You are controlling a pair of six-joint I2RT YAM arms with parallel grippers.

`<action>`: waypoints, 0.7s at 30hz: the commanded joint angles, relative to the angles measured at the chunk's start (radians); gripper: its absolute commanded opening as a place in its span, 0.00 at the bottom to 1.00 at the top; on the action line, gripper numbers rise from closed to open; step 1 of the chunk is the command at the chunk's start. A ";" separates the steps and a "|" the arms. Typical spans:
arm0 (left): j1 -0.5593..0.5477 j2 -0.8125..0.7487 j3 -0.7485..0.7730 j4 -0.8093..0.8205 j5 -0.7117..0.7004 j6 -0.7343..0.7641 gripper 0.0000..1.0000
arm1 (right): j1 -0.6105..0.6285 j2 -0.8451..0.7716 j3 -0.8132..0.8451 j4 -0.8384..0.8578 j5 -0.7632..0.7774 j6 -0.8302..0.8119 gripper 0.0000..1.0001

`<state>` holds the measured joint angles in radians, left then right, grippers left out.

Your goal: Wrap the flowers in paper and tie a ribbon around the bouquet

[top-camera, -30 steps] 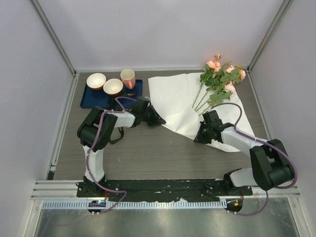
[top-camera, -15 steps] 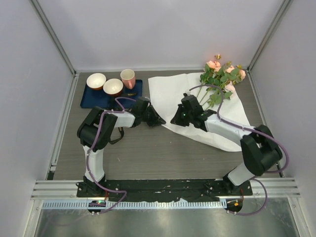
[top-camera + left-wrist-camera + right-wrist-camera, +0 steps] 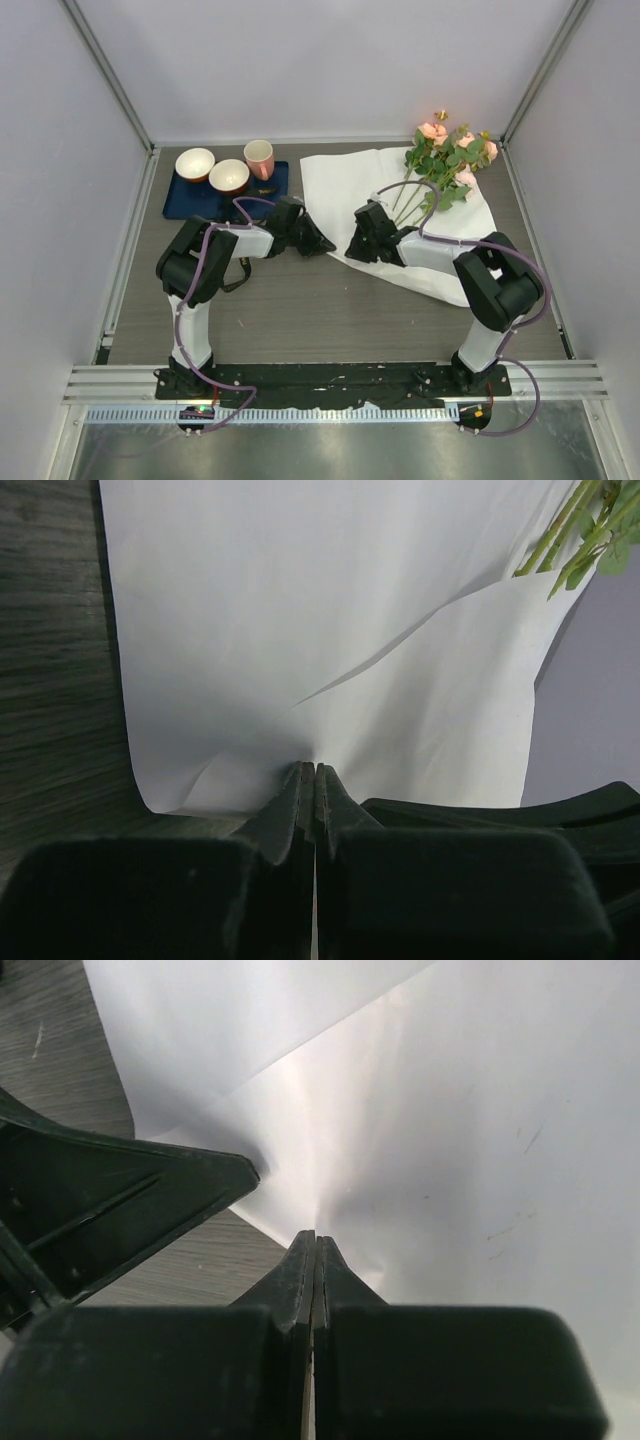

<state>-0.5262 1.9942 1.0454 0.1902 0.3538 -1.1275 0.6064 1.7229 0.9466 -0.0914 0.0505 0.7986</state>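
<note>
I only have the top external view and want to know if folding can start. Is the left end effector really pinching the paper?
Observer: Yes. The left wrist view shows the left end effector shut on the paper at its edge, which puckers at the tips.
Operator: And the right one?
Observer: In the right wrist view, the right end effector is shut on the paper's edge too.
Operator: Is the sheet flat?
Observer: No. The left wrist view shows a raised flap, its crease running toward the flowers.
</note>
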 commanded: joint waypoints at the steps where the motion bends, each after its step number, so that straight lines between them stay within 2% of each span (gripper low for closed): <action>1: -0.003 0.040 -0.021 -0.138 -0.078 0.041 0.00 | 0.004 0.024 -0.020 0.067 0.019 0.030 0.00; 3: -0.001 0.019 -0.019 -0.136 -0.075 0.058 0.01 | 0.004 0.030 -0.037 0.065 0.022 0.050 0.00; 6: 0.002 -0.057 -0.033 -0.101 -0.062 0.043 0.13 | 0.004 0.046 -0.049 0.061 0.018 0.070 0.00; 7: 0.003 -0.078 -0.050 -0.080 -0.058 0.037 0.26 | 0.004 0.047 -0.054 0.061 0.018 0.076 0.00; 8: 0.009 -0.131 -0.062 -0.069 -0.058 0.029 0.32 | 0.004 0.047 -0.061 0.061 0.018 0.079 0.00; 9: 0.012 -0.158 -0.080 -0.055 -0.064 0.000 0.42 | 0.004 0.044 -0.065 0.062 0.017 0.085 0.00; 11: 0.023 -0.245 -0.157 0.007 -0.087 -0.044 0.49 | 0.003 0.043 -0.068 0.062 0.012 0.086 0.00; 12: 0.025 -0.277 -0.188 0.034 -0.101 -0.092 0.66 | 0.003 0.041 -0.069 0.062 0.009 0.088 0.00; 13: 0.025 -0.299 -0.240 0.067 -0.117 -0.118 0.71 | 0.001 0.041 -0.069 0.062 0.009 0.085 0.00; 17: 0.025 -0.333 -0.306 0.094 -0.191 -0.224 0.72 | -0.005 0.043 -0.059 0.062 -0.009 0.082 0.00; 21: 0.022 -0.247 -0.298 0.141 -0.210 -0.299 0.59 | -0.010 0.035 -0.060 0.062 -0.012 0.080 0.00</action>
<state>-0.5037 1.6871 0.7475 0.2337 0.2050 -1.3174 0.5995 1.7493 0.8989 -0.0174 0.0372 0.8757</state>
